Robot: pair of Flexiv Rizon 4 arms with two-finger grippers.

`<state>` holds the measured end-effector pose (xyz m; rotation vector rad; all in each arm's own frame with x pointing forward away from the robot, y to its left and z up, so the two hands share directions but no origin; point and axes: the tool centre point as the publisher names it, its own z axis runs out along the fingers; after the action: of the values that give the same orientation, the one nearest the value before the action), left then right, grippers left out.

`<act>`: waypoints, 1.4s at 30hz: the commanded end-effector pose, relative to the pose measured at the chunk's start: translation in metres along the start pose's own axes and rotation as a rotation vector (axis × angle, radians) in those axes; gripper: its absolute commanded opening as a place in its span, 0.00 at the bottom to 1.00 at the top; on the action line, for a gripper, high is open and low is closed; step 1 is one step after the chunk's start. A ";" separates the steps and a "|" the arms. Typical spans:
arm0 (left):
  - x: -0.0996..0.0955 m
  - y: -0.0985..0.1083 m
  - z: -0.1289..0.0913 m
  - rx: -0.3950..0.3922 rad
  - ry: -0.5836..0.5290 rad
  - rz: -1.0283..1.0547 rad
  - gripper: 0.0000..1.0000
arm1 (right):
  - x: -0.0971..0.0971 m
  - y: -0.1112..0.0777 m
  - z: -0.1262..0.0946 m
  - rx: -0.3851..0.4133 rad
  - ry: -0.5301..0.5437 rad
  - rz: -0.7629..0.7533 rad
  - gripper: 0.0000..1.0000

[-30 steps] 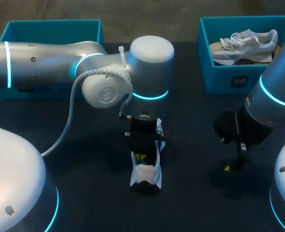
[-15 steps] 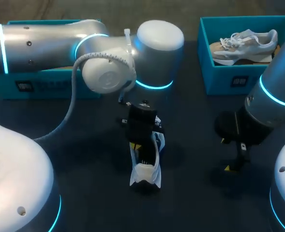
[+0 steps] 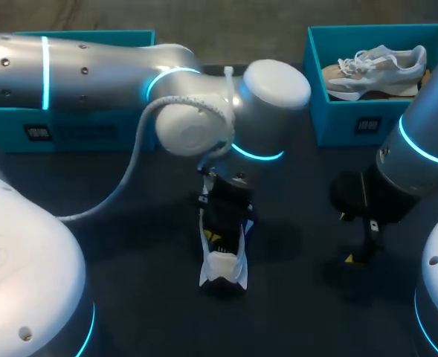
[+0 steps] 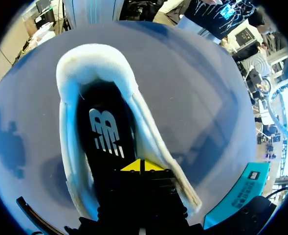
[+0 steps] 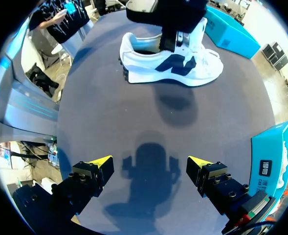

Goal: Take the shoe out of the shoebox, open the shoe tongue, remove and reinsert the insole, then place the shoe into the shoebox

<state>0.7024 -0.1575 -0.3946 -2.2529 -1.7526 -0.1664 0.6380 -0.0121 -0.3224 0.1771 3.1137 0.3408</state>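
The shoe [image 3: 224, 262] stood on the table [image 3: 293, 312] just toward 6 o'clock of its middle, with its heel at the 6 o'clock end. Our left gripper [image 4: 140, 166] was down in the shoe's mouth, its tips pressed narrow together over the dark insole [image 4: 104, 134]. We could not tell whether they pinched it. Our right gripper [image 5: 151, 169] hung at 4 o'clock over bare table, fingers spread wide and holding nothing. At 1 o'clock a second shoe [image 3: 375, 67] lay in a box [image 3: 337, 123].

white shoe [image 5: 144, 66] with navy logo, teal shoebox [image 3: 337, 119]
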 end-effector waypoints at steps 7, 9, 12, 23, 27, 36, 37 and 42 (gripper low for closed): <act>-0.002 -0.002 0.031 0.041 -0.142 -0.098 0.00 | 0.002 -0.001 0.000 -0.001 -0.003 0.000 1.00; -0.001 -0.003 0.031 0.044 -0.178 -0.124 0.00 | 0.002 -0.001 0.000 -0.001 -0.003 0.000 1.00; 0.000 -0.002 0.026 0.033 -0.221 -0.167 0.00 | 0.002 -0.001 0.000 -0.001 -0.003 0.000 1.00; 0.005 -0.016 -0.017 -0.002 -0.248 -0.136 0.00 | 0.002 -0.001 0.000 -0.001 -0.003 0.000 1.00; -0.005 -0.021 -0.025 0.026 -0.287 -0.133 0.00 | 0.002 -0.001 0.000 -0.001 -0.003 0.000 1.00; -0.036 -0.039 -0.017 0.103 -0.299 -0.116 0.00 | 0.002 -0.001 0.000 -0.001 -0.003 0.000 1.00; -0.040 -0.042 -0.012 0.110 -0.295 -0.109 0.00 | 0.002 -0.001 0.000 -0.001 -0.003 0.000 1.00; -0.050 -0.040 0.010 0.124 -0.263 -0.111 0.00 | 0.002 -0.001 0.000 -0.001 -0.003 0.000 1.00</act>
<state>0.6488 -0.1788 -0.3909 -2.1840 -1.9695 0.2432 0.6380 -0.0121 -0.3224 0.1772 3.1138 0.3408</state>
